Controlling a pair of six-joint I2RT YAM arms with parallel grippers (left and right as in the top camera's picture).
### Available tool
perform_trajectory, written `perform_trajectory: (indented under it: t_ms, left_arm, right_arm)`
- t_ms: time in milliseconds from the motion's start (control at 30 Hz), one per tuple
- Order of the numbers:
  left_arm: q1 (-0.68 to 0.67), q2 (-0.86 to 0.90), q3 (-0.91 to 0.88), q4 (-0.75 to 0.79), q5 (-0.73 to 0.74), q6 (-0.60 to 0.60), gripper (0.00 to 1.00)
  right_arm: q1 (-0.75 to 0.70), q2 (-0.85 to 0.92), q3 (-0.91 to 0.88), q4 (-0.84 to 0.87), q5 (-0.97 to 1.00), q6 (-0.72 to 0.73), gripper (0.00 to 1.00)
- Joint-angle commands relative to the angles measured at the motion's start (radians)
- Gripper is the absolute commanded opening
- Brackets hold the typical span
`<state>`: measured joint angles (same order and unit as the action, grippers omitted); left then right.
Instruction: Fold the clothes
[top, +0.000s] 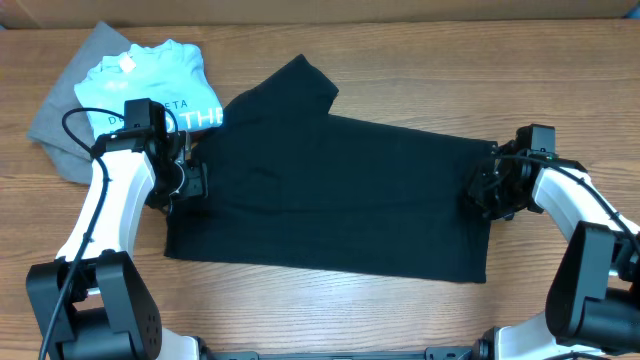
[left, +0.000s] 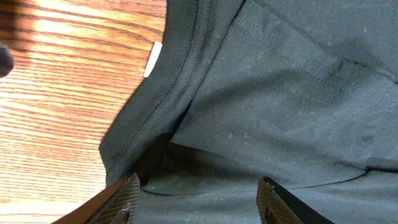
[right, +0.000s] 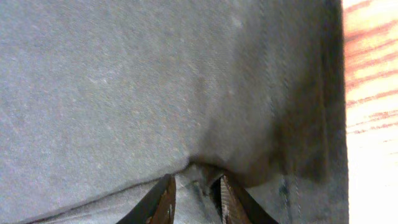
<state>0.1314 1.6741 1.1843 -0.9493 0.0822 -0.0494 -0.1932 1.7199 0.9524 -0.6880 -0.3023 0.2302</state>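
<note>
- Centre of the table: the plain black short-sleeved T-shirt of soft fabric (top: 340, 190) lies spread out flat and lengthwise across the wood, neck end toward the left arm and bottom hem toward the right arm.
- One short sleeve (top: 295, 85) pokes out toward the far edge of the table. The other sleeve cannot be made out.
- At the neck, the left wrist view shows the stitched collar band (left: 168, 93) curving over the wood, with a small white tag (left: 152, 60) peeking out at its edge.
- The left gripper (top: 187, 182) hovers above that neck end, jaws spread wide. Its two fingers (left: 127, 202) stand well apart with loose black cloth lying beneath them, and nothing is pinched.
- Over at the hem end, the right gripper (top: 492, 190) sits on the shirt's right edge.
- The right wrist view shows its fingers (right: 160, 202) drawn close together with a pucker of black fabric between them, and the jaws are still closing on the shirt just inside the stitched hem (right: 333, 93).
- The cloth around that pucker pulls into a small crease, and the rest of the panel looks smooth.
- Under it all is the brown wood-grain table (top: 400, 60), bare beyond the hem and around the collar.
- Far left corner: a light blue T-shirt with white lettering (top: 150, 85) lies bunched on top of a grey garment (top: 60, 125), just beside the black shirt's shoulder.
</note>
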Motion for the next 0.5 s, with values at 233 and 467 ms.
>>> perform_trajectory:
  t_ms: [233, 467]
  left_arm:
    - [-0.003, -0.005, -0.005, 0.004, 0.023, -0.010, 0.63]
    - [-0.003, -0.005, -0.005, 0.004, 0.023, -0.010, 0.63]
  right_arm:
    - [0.025, 0.010, 0.001, 0.019, 0.045, 0.080, 0.05]
    - [-0.006, -0.048, 0.056, -0.093, 0.085, 0.084, 0.04]
